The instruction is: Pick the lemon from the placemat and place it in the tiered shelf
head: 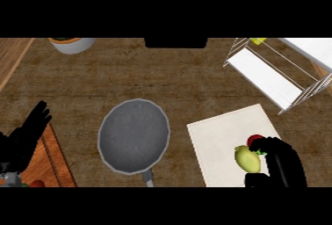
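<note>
At the far left you'll see the left robot hand (29, 132) resting near the edge, fingers straight and pointing up, holding nothing. It shows above a reddish wooden board (57, 162) in the lower left corner. Up at the top left, a bowl (73, 45) with something orange in it is cut off by the edge of the view.

Moving right, a grey pan (133, 136) lies on the brown counter (130, 74), its short handle pointing toward you. A black object (175, 42) sits at the top middle, too little of it showing to identify.

Right of the pan you'll find the pale placemat (220, 132), set at a slight angle. The lemon (246, 160) lies on its right half. The right robot hand (282, 160) is just beside it on the right: its fingers curl over the lemon's far end and its thumb sits at the near end, so the lemon is bracketed between them.

The tiered shelf (272, 77), white boards in a wire frame, stands at the top right, well apart from the lemon.
</note>
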